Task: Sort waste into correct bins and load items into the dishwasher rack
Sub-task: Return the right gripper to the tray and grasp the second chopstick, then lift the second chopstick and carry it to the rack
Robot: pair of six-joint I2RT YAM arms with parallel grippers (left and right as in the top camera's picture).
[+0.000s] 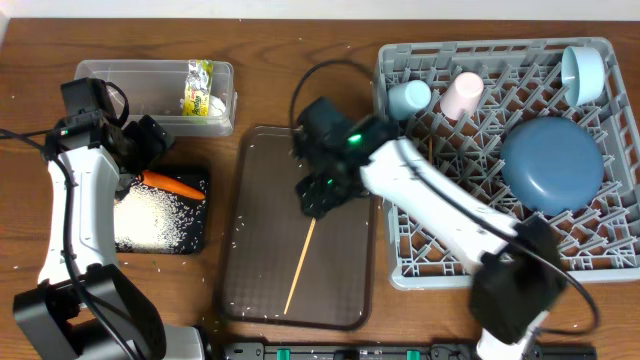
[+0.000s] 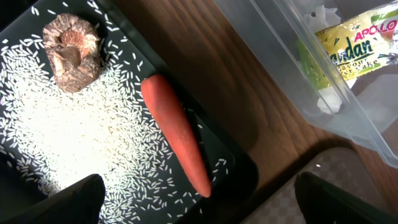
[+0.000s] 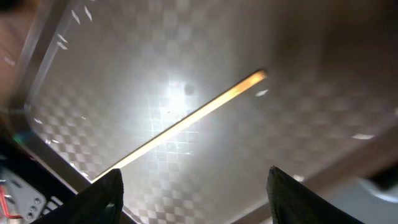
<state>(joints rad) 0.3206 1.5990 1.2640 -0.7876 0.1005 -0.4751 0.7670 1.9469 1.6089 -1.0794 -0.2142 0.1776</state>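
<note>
We saw the right tool (image 1: 318, 200) spread wide and empty over 1 chopstick (image 1: 300, 267) lying flat on the brown serving tray (image 1: 260, 200); closing there, we judged, could skid it aside.

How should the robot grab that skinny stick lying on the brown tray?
Pinch the chopstick near its middle, coming straight down from above, jaws set across its length. It lies flat and alone on the brown tray, and looks too thin to catch endwise.
</note>
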